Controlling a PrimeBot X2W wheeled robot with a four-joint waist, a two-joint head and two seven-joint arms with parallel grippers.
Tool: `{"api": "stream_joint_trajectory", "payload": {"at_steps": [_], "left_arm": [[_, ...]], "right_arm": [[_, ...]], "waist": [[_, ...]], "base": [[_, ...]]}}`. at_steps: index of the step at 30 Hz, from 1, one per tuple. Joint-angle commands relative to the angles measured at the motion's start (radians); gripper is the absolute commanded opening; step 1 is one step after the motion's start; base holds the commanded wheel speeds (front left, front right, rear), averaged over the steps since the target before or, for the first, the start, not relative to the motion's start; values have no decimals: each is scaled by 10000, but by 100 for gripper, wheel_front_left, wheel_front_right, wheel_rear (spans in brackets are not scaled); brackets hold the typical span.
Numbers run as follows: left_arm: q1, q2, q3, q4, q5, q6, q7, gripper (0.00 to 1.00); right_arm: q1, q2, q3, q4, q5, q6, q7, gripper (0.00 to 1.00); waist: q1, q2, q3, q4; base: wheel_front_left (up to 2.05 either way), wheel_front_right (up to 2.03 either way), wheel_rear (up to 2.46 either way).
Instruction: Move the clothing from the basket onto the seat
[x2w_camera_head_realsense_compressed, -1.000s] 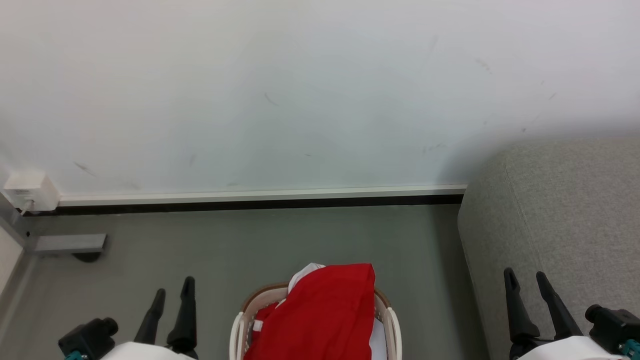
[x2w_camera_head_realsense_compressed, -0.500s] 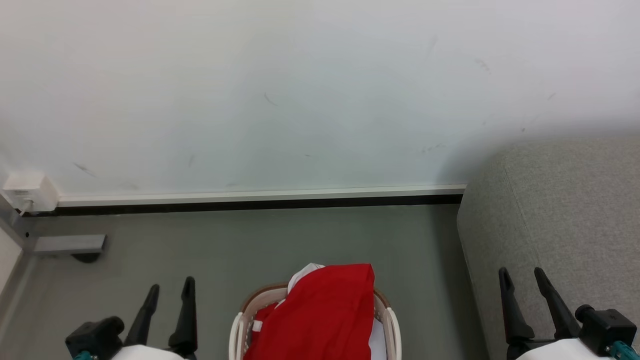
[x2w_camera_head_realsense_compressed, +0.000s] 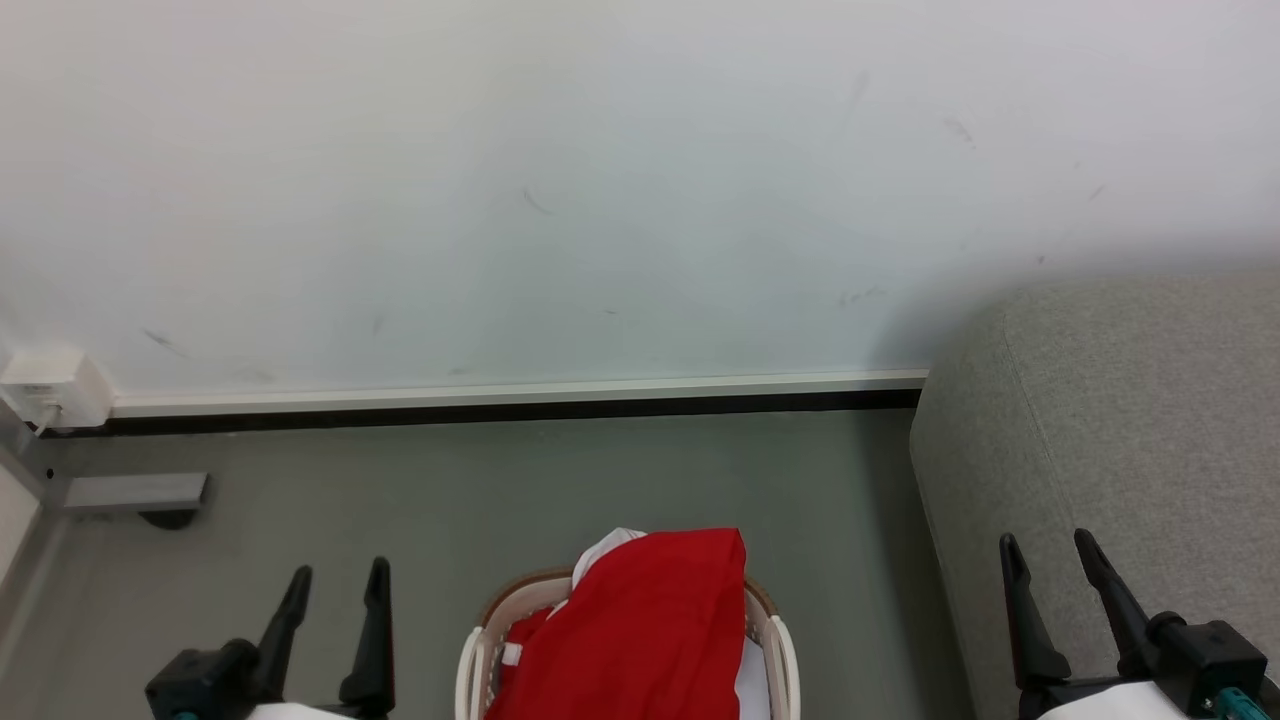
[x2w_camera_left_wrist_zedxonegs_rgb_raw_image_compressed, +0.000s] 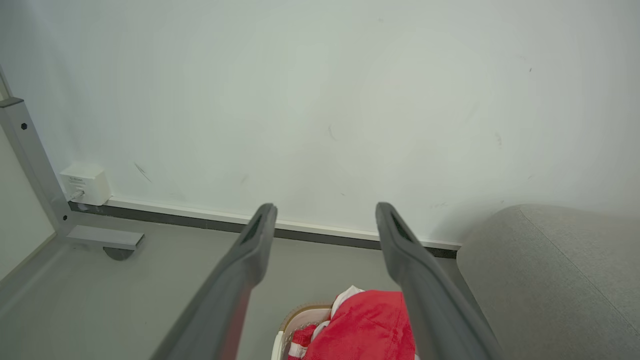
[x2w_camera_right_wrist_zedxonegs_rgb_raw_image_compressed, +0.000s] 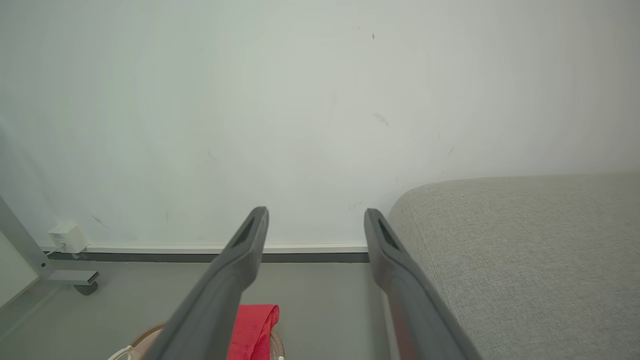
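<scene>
Grey floor (x2w_camera_head_realsense_compressed: 600, 480) meets a scuffed white wall (x2w_camera_head_realsense_compressed: 600, 180), with a dark baseboard (x2w_camera_head_realsense_compressed: 500, 402) between them. The basket (x2w_camera_head_realsense_compressed: 468, 665) is at bottom centre of the head view, between the two arms. The clothing (x2w_camera_head_realsense_compressed: 640, 630) is heaped inside it, red fabric piled above the brown rim and hanging over the far edge, with a white trim showing at the left. The sofa (x2w_camera_head_realsense_compressed: 1130, 420) is to the right, its rounded end near the basket but not touching. The part of the sofa in view has nothing on it, so I judge the task not yet started.

Risks, my read:
- A shallow pinch on loose fabric could grab one layer only, leaving the rest to slide back or trail onto the floor.
- Cloth draped over the rim could snag, so a lift may drag or tip the light basket.
- The right arm is close to the sofa end, so a wide swing could brush it.

Pose:
- The left gripper (x2w_camera_head_realsense_compressed: 339, 568) is at lower left, beside the basket and apart from it. Fingers point at the wall, spread, nothing between them.
- The right gripper (x2w_camera_head_realsense_compressed: 1045, 538) is at lower right, in front of the sofa's edge, also spread and empty.
- Both wrist views look mostly at the wall with the basket at the bottom edge. The fingers aim forward, not down at the heap, so both arms would need to tilt down before a grab.
</scene>
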Motion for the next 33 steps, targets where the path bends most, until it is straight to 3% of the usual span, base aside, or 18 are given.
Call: {"api": "stream_joint_trajectory", "payload": {"at_steps": [1, 33], "left_arm": [[89, 130, 27, -58, 278, -40, -115, 100], [471, -280, 811, 16, 2784, -726, -722, 100]], "right_arm": [[-27, -100, -24, -91, -206, -14, -117, 100], [-23, -119, 1, 179, -2309, -19, -726, 100]], "waist": [[0, 0, -2, -2], [0, 0, 156, -220]], "base": [[0, 0, 0], [0, 0, 0]]}}
